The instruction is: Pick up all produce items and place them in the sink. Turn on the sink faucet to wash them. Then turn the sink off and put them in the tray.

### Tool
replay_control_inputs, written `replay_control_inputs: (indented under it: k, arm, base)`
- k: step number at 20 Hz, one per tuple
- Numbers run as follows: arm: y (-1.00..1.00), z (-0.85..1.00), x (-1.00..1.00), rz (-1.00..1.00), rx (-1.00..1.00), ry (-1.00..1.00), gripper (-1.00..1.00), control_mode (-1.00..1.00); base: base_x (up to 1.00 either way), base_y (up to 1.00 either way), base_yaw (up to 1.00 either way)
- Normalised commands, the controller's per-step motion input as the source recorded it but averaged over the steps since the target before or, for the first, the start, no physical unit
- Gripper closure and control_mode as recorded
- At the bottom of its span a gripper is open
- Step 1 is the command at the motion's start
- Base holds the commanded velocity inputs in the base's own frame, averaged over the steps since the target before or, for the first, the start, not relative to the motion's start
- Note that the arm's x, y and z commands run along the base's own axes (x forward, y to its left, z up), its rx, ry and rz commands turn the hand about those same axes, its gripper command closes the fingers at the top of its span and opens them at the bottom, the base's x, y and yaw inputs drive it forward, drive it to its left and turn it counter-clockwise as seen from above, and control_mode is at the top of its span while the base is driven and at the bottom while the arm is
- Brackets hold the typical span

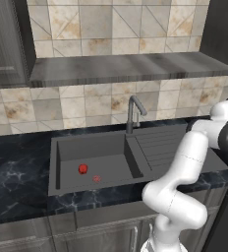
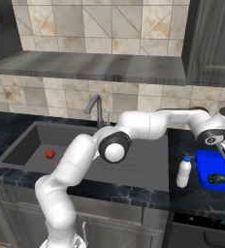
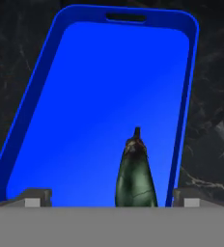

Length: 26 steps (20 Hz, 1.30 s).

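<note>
Dark marbled worktop (image 1: 17, 189) runs beneath a tiled wall, with the dark grey sink (image 1: 91, 142) set into it and the faucet (image 1: 133, 113) standing behind the basin. Inside the basin lies the red round produce (image 1: 83, 169). Off past the drainboard, the blue tray (image 3: 119, 96) holds the dark green eggplant (image 3: 135, 176), stem end up in the hand view. Over the tray hangs the gripper (image 3: 111, 198), its jaws spread wide and empty. Just beside the tray stands a small white bottle (image 2: 183, 172).

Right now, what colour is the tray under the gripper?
Bright blue; the tray shows best in the hand view, with a dark green vegetable lying in it.
</note>
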Motion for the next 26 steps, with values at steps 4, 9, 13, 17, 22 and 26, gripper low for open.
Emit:
replay_control_inputs:
  k: [4,9,13,17,22,26]
  arm:
    - [0.0,0.57,-0.1,0.02,-0.12,-0.16,-1.0,-1.0]
    - [0.1,0.55,-0.26,0.04,-0.13,-0.19,-1.0,-1.0]
    - [0.42,0.41,-0.31,0.05,-0.16,-0.15,-1.0,-1.0]
    - [0.76,0.27,-0.22,0.06,-0.22,-0.07,-1.0,-1.0]
    - [0.98,0.25,-0.08,0.07,-0.25,0.0,-1.0,-1.0]
    - [1.0,0.19,-0.08,0.06,-0.24,0.0,-1.0,-1.0]
  base:
    - [0.0,0.0,0.0]
    - [0.0,0.0,0.0]
    - [0.0,0.0,0.0]
    - [0.0,0.0,0.0]
    - [0.0,0.0,0.0]
    - [0.0,0.0,0.0]
